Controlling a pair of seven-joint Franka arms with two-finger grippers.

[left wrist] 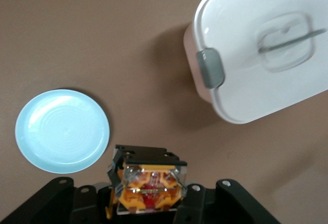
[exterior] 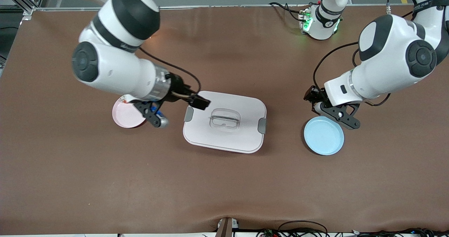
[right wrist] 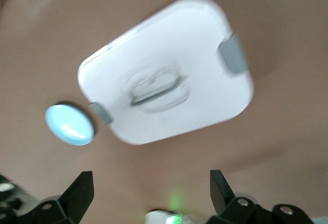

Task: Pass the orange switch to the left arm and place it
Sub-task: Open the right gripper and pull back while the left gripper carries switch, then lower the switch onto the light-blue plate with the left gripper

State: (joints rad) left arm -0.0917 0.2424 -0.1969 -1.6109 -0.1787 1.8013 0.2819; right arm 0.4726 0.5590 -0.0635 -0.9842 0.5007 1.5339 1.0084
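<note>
**Left arm holds the switch aloft; right arm stands open beside the box**

You have the left gripper clenched on the orange switch. The left wrist view shows the black-and-orange block with a clear face pinched between the black fingers, raised above the bare table. In the front view the left gripper hangs over the table at the rim of the blue plate, at the left arm's end of the table. The switch itself is hard to make out from the front camera.

Your right gripper is released: both fingers stand wide apart with nothing between them. In the front view the right gripper hangs over the edge of the pink plate, at the right arm's end of the table, just beside the box.

The box sits on the brown table between the two plates, lid on, with a grey latch at each short side and a clear handle recessed in the lid. Neither gripper touches it.
</note>
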